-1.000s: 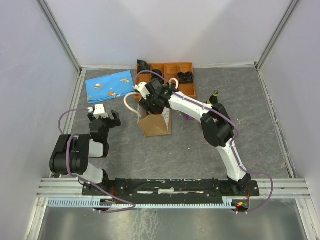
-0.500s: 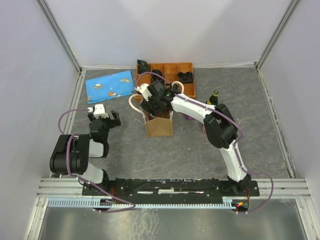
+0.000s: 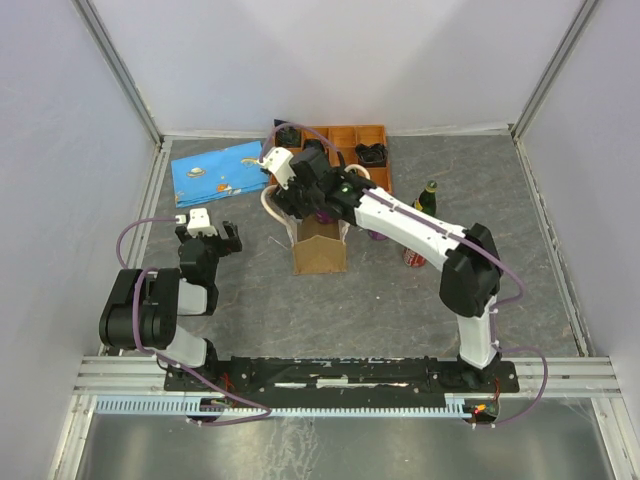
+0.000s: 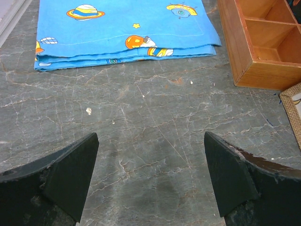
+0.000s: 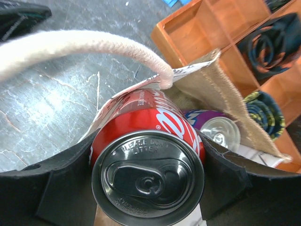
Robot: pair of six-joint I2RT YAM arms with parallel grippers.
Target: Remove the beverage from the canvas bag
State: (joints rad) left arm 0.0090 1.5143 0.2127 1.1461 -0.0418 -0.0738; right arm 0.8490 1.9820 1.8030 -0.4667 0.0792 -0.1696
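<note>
"Where was the red aluminium soda can?"
"At the mouth of the tan fabric canvas bag, clamped in the right pincer."
"The left pincer?"
"Apart, empty, left of the bag."

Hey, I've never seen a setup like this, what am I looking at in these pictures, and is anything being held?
These are two robot arms bolted at the near edge of a grey table. The wide picture comes from a fixed camera above and behind them; the other two come from a small camera on each wrist. On the table lie a blue cloth, an orange tray with compartments, a small bottle and a tan canvas bag. The left end effector, the claw at the arm's tip, is open over bare table and holds nothing. The right end effector is clamped on a red can at the mouth of the bag; a purple can sits inside beside it.
</note>
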